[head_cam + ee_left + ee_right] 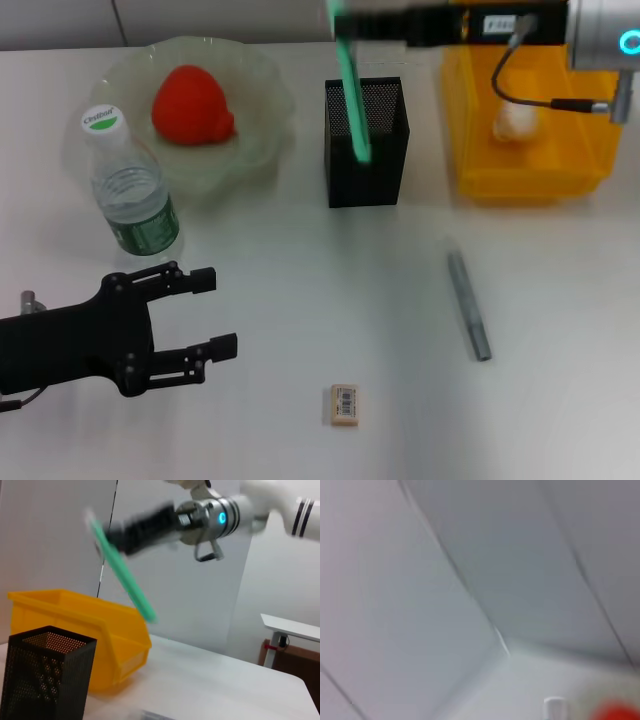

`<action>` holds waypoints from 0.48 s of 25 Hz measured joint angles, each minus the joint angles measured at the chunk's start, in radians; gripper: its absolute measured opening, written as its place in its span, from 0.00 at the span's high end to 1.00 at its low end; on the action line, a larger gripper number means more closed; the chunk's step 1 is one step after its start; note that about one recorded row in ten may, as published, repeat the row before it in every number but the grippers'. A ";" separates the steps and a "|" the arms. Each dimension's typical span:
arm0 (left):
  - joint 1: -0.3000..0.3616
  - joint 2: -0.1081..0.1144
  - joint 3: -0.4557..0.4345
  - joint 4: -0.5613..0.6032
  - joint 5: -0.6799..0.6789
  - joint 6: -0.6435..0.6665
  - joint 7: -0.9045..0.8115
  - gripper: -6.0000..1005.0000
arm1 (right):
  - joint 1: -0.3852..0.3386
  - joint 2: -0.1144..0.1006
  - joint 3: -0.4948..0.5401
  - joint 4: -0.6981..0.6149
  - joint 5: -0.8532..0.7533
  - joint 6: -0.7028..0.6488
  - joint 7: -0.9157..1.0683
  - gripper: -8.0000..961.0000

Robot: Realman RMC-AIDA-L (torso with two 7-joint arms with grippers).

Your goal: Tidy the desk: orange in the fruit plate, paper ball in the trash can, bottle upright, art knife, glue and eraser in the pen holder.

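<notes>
My right gripper is shut on the mint-green art knife, which hangs tilted in the air above the black mesh pen holder. The left wrist view shows the knife clear above the holder, with the right gripper at its upper end. The orange lies in the pale-green fruit plate. Beside the plate the bottle stands upright. A paper ball sits in the yellow trash can. The grey glue and the eraser lie on the desk. My left gripper is open at the front left.
The left arm rests low over the desk's front left corner, just in front of the bottle. A cable hangs from the right arm over the trash can. A wall stands behind the desk.
</notes>
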State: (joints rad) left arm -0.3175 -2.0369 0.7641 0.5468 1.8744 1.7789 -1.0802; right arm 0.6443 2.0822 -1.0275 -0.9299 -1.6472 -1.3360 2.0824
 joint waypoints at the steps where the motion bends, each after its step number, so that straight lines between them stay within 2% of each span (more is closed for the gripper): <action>1: 0.000 0.000 0.000 0.000 0.000 0.000 0.000 0.20 | 0.000 0.000 0.000 0.000 0.000 0.000 0.000 0.80; 4: -0.001 -0.002 0.005 -0.002 0.000 -0.004 0.001 0.20 | 0.004 0.000 0.015 0.254 0.282 0.023 -0.371 0.78; 5: -0.002 -0.004 0.007 -0.002 0.000 -0.010 0.000 0.20 | 0.013 0.002 0.016 0.383 0.406 0.029 -0.590 0.78; 6: -0.002 -0.004 0.007 -0.002 0.000 -0.010 0.000 0.20 | 0.013 0.002 0.016 0.383 0.406 0.029 -0.590 0.77; 9: -0.001 -0.006 0.008 -0.002 0.000 -0.015 0.000 0.20 | 0.041 0.009 -0.004 0.545 0.585 0.066 -0.897 0.75; 10: -0.001 -0.006 0.007 -0.002 0.000 -0.015 -0.001 0.20 | 0.071 0.010 -0.019 0.627 0.648 0.104 -1.019 0.75; 12: 0.000 -0.006 0.006 -0.002 0.000 -0.014 -0.003 0.20 | 0.086 0.010 -0.025 0.663 0.668 0.123 -1.067 0.74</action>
State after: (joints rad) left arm -0.3171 -2.0432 0.7704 0.5445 1.8745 1.7644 -1.0832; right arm 0.7298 2.0922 -1.0522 -0.2668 -0.9790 -1.2131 1.0154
